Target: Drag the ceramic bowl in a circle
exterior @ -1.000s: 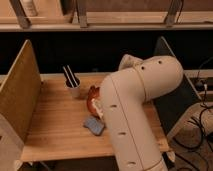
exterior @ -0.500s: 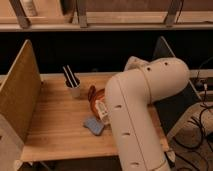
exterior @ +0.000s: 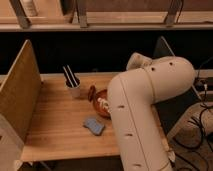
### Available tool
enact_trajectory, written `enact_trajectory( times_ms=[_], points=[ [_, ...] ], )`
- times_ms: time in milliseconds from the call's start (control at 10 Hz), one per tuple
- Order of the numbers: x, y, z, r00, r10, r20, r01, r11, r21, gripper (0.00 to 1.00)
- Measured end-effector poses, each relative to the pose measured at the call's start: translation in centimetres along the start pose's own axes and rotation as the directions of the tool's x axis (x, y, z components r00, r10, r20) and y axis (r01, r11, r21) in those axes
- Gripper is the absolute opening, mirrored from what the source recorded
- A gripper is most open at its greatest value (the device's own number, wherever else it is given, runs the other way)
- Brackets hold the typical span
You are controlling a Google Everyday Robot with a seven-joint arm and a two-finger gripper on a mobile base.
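- The tool [exterior: 104,103] is above the shallow, round, glossy reddish-brown ceramic bowl [exterior: 100,107]. Only a small pale part of it shows past the edge of the big white robot arm [exterior: 145,105], which fills the right and near side of the view.
- I cannot tell how the tool is set.
- The bowl rests on the pale wooden counter [exterior: 60,125], a little right of its middle. The arm covers the bowl's right half, so only its left rim and part of its inside show.
- Handling, as a judgement: glazed ceramic is stiff, fairly heavy for its width, slick and breakable. It should slide easily on smooth wood, though a hard push at the rim might tip it or chip it.
- Where to take hold, also a judgement: pressing down on the inner wall or pinching the rim suits a drag better than lifting, with the base kept flat on the wood.
- Just left of the bowl, touching or nearly so, stands a small dark red-brown upright object [exterior: 92,92].
- Further left and far is a white cup holding black sticks [exterior: 73,88].
- Near and left of the bowl lies a small blue-grey flat pad [exterior: 93,125].
- A circular path could bump any of these three.
- A tan upright board [exterior: 20,95] walls the counter's left edge.
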State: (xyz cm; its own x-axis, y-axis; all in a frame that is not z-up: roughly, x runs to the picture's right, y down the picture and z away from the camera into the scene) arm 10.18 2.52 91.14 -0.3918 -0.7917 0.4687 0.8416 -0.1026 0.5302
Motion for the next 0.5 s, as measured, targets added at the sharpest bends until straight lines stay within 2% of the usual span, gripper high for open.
enact_trajectory(
  times_ms=[100, 300, 500],
  points=[
    [0.3, 0.4, -0.9, 1.000, 0.003, -0.019, -0.003, 1.000, -0.007, 0.80],
    [0.4, 2.5, -3.6, 0.997, 0.024, -0.067, -0.028, 0.998, -0.064, 0.80],
    [-1.5, 7.0, -7.6, 0.988, 0.095, -0.125, -0.115, 0.979, -0.167, 0.80]
  ],
)
